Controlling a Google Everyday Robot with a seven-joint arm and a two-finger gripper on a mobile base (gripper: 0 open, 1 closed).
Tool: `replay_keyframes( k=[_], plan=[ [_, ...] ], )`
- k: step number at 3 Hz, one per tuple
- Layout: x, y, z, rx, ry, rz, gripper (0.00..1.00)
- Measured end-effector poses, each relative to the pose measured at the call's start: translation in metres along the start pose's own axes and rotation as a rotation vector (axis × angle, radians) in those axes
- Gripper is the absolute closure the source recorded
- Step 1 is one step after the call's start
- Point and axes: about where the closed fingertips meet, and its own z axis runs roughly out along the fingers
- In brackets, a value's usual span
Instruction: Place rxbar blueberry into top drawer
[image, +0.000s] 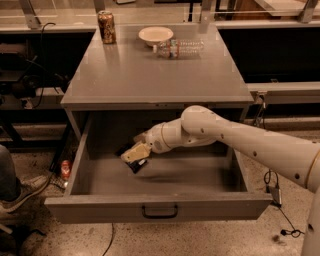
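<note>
End effector (135, 154) releases one rxbar blueberry (136, 165) inside top drawer (100, 210).

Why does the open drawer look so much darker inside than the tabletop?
Camera view: light from above gives the tabletop a pale sheen, and it shades the back of the drawer; the claw, inside it left of centre, and the arm throw a soft shadow on its floor beside the dark snack bar.
</note>
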Motion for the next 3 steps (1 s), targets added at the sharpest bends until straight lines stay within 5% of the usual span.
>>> replay_keyframes(
  k=[1,3],
  plan=[
    [0.001,0.0,-0.016,0.029,-0.045,0.018,0.0],
    [0.032,0.012,-0.137,0.247,-0.103,0.11,0.0]
  ],
)
